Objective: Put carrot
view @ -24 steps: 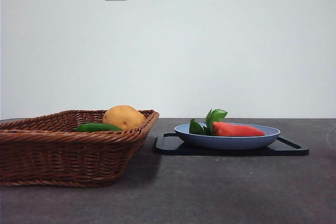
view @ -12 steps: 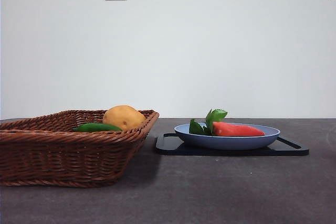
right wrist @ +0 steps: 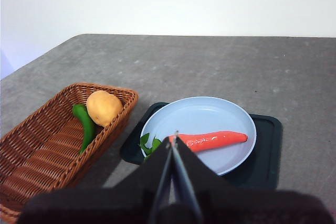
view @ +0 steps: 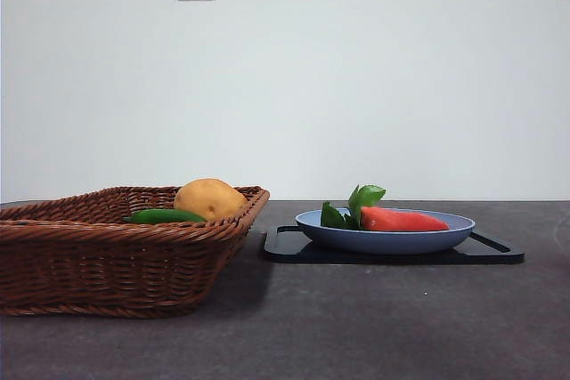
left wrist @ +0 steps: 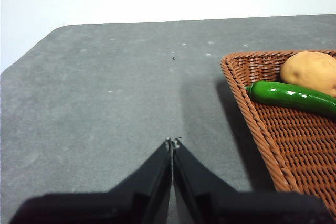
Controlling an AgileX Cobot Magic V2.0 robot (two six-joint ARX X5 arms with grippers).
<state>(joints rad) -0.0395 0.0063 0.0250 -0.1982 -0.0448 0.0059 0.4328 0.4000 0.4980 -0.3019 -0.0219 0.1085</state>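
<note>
Right gripper: its two black jaws are pressed together and hold nothing. It hangs high, short of the plate.
Carrot: it lies on its side in the blue plate, right of the middle of the front view, leaves toward the basket.
Change: nothing on the table has moved in the last second, but the left gripper has come down a little.
Meaning: the carrot looks placed, so the job seems done.
Tray: black, under the plate.
Basket: lower left, holding a potato and a green vegetable.
Left gripper: jaws together, empty, waiting beside the basket.
</note>
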